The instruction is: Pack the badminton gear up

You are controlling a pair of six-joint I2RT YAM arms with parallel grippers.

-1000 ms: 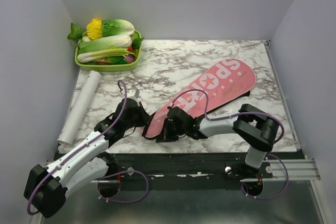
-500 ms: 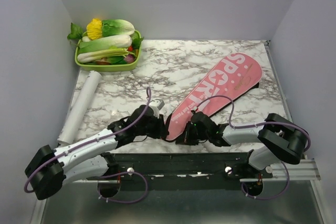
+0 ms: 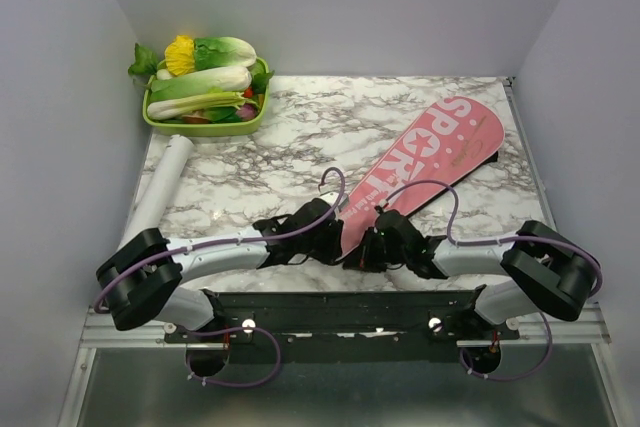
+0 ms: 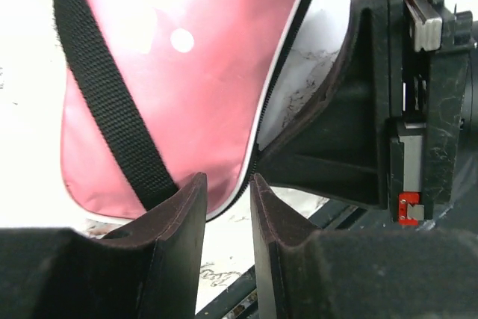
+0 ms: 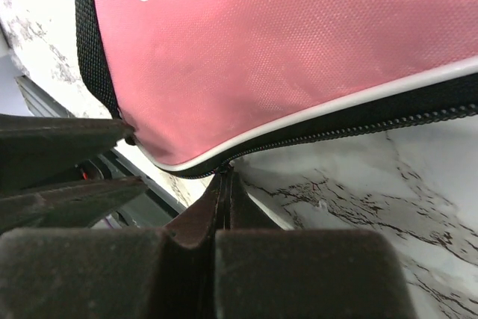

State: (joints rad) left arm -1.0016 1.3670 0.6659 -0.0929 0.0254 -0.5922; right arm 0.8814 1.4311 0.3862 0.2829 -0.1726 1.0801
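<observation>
The long pink cover (image 3: pixel 430 162) with white "SPORT" lettering lies slantwise on the marble table, its narrow end at the front edge. My right gripper (image 3: pixel 368 247) is at that narrow end. In the right wrist view it (image 5: pixel 224 173) is shut on the zip pull at the cover's (image 5: pixel 299 50) black zip edge. My left gripper (image 3: pixel 328 244) is just left of the same end. In the left wrist view it (image 4: pixel 226 184) stands slightly open with nothing between the jaws, at the cover's (image 4: pixel 194 72) tip. The white tube (image 3: pixel 158 197) lies at the left. Rackets and shuttlecocks are out of view.
A green tray (image 3: pixel 200 130) of leafy vegetables stands at the back left corner. Grey walls close in the left, back and right. The table's front edge and a black rail (image 3: pixel 330 302) run just under both grippers. A black strap (image 4: pixel 112 95) crosses the cover.
The cover has shifted right and swung steeper, its wide end now near the right wall. Both grippers moved right along the front edge, the left arm stretching out to the cover's narrow end.
</observation>
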